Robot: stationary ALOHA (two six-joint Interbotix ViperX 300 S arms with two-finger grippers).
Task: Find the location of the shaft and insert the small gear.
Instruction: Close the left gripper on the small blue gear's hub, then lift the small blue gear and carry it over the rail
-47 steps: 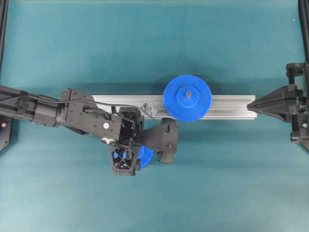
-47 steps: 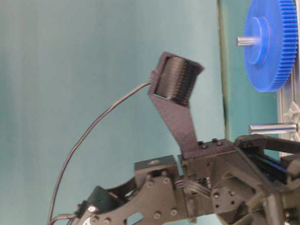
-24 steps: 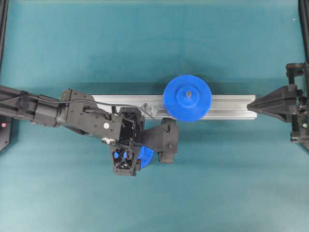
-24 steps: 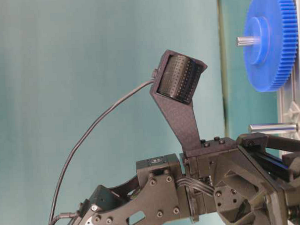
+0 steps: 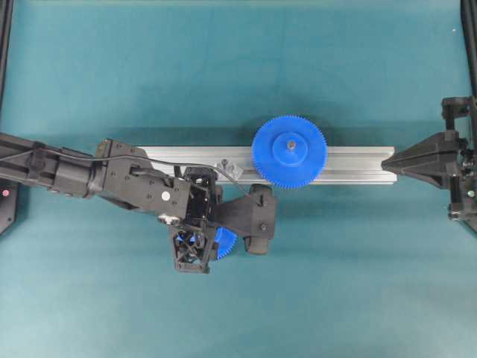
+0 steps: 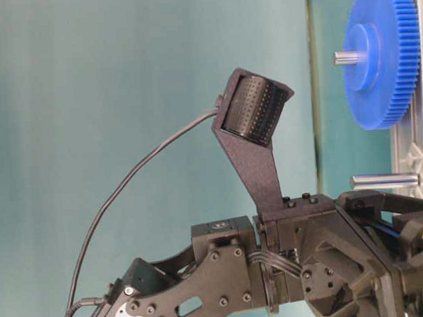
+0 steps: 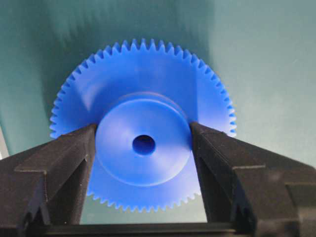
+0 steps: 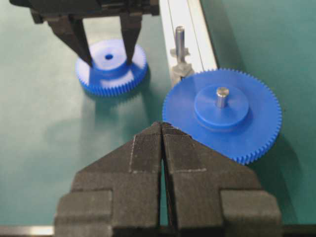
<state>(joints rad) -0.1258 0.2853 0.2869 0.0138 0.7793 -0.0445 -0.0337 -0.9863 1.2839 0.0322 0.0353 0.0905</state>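
Note:
The small gear (image 7: 116, 94) lies flat on the teal mat just in front of the rail, its raised hub and centre hole facing up. My left gripper (image 7: 143, 132) is over it, and both fingers press the sides of the hub (image 8: 108, 58). In the overhead view the gripper (image 5: 195, 242) hides most of the small gear (image 5: 226, 240). The shaft (image 8: 179, 38) stands upright on its shiny faceted base on the rail, just behind and right of the small gear. My right gripper (image 8: 162, 124) is shut and empty at the rail's right end (image 5: 387, 160).
An aluminium rail (image 5: 350, 165) runs across the middle of the mat. A larger blue gear (image 5: 289, 151) sits on a grey pin on the rail, right of the shaft (image 5: 223, 162). The left wrist camera mount (image 6: 255, 114) rises above the arm.
The left gripper's jaws have narrowed from wide open onto the small gear's hub. The arm has shifted only slightly. The right arm has not moved.

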